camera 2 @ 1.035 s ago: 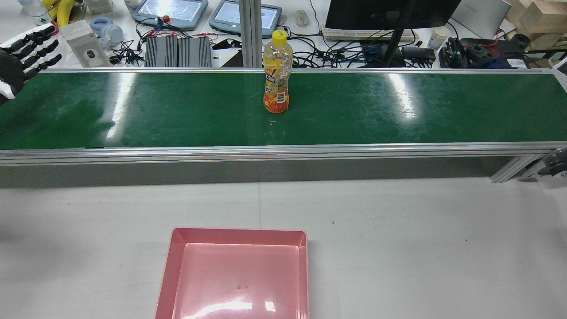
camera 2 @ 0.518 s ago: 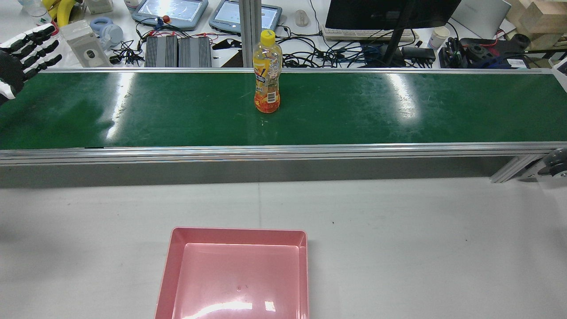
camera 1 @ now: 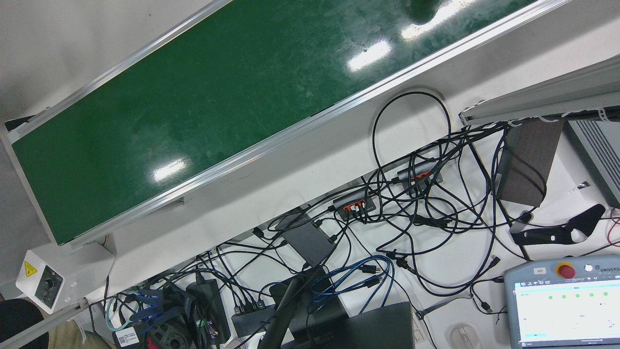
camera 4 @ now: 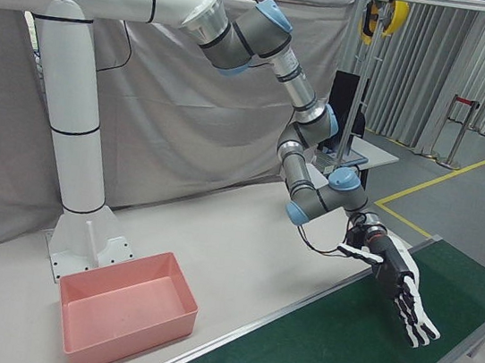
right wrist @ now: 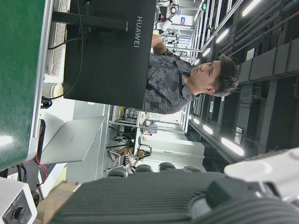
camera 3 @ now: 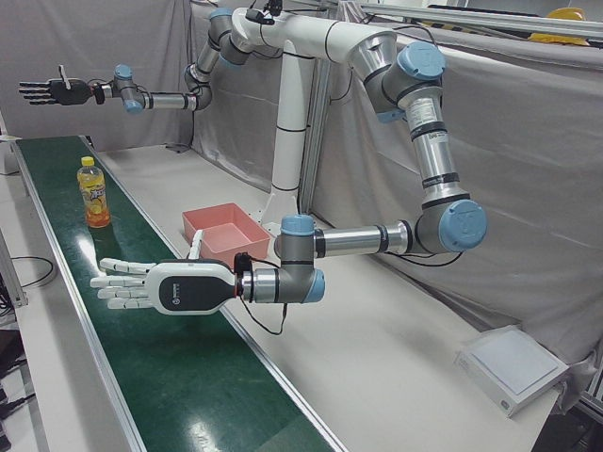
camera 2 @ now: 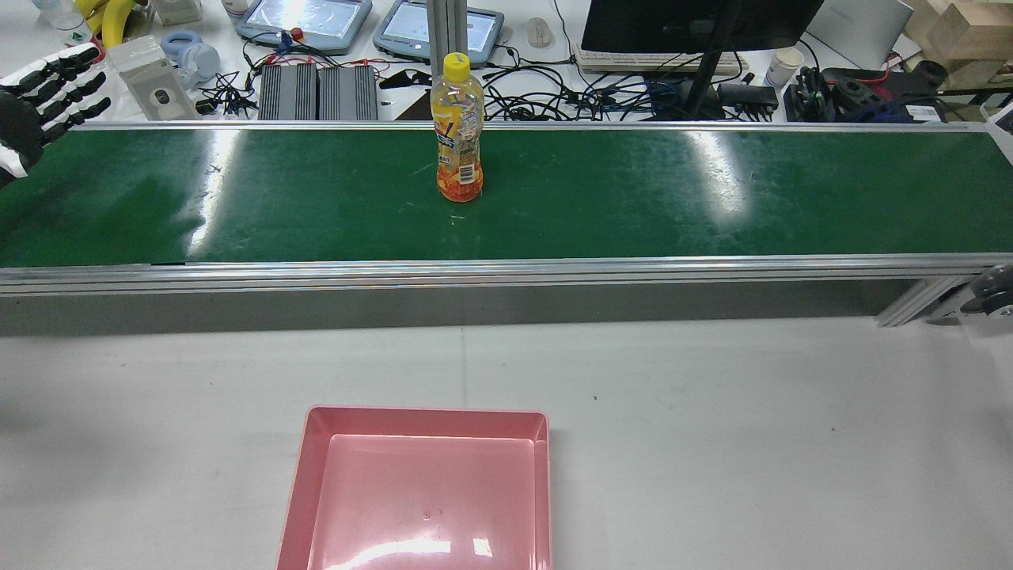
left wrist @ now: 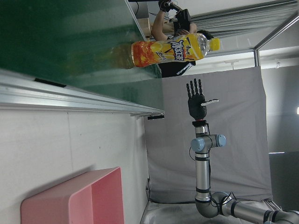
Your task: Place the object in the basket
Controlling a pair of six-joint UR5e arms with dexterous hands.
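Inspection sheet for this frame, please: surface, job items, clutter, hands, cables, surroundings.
Surface: green conveyor belt with glare patches; white table on the robot's side of it.
Job's things: juice bottle upright on the belt, untouched; pink basket on the table, empty.
Clutter: nothing seen on belt; a white box on the table.
Hands: left hand open at the belt's end, well apart from the bottle; right hand open, raised, holding nothing.
Cables: dense tangle on the operators' desk, off the belt.
Surroundings: monitor, teach pendant, a person behind the monitor.
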